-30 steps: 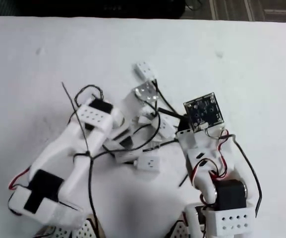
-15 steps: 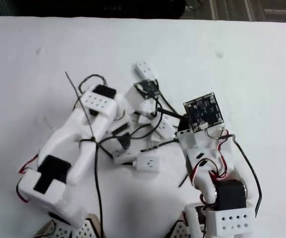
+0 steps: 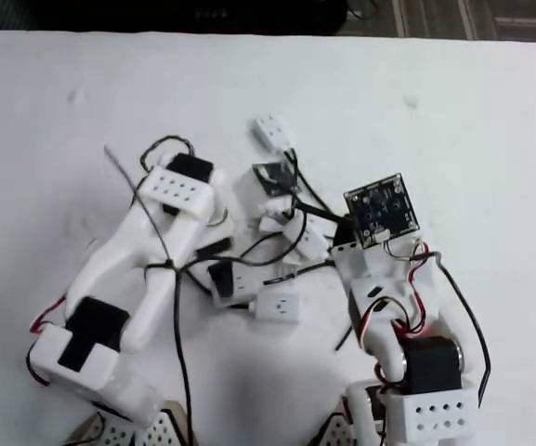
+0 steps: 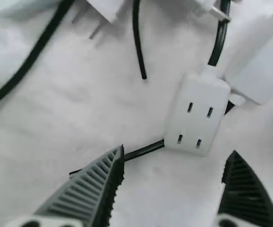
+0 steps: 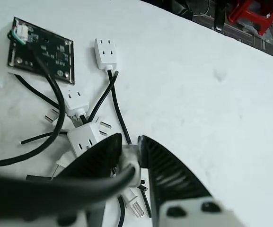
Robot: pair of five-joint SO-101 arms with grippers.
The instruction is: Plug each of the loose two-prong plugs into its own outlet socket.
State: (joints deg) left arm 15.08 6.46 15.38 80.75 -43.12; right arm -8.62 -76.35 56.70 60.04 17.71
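Open wide, the left gripper point(image 4: 175, 153) hangs over a socket point(image 4: 195, 116) — fingers well apart, with nothing between them but the near end of that white block. The socket lies flat on the table point(image 3: 453, 111), two pairs of slots facing up. Its long axis runs away from the gripper toward its cord point(image 4: 220, 42), slightly tilted, so the fingers flank its narrow width. A second socket point(image 4: 268, 71) lies just beside the far corner. A second plug point(image 4: 103, 12), prongs showing, lies loose and well apart from the block.

The right gripper point(image 5: 130, 138) is clamped on a plug point(image 5: 128, 163) — a white body pinched between the fingers. Which way its prongs point cannot be told for certain.

Judgement: the left arm is nearer the socket and placed to steady it, while the right arm carries the plug. Neither slot pair under the left gripper is filled. The coming move turns on the upward slots: the prongs would need to descend from above, aligned with one pair across the block's short side. Unheld, the light block may slide or tip.
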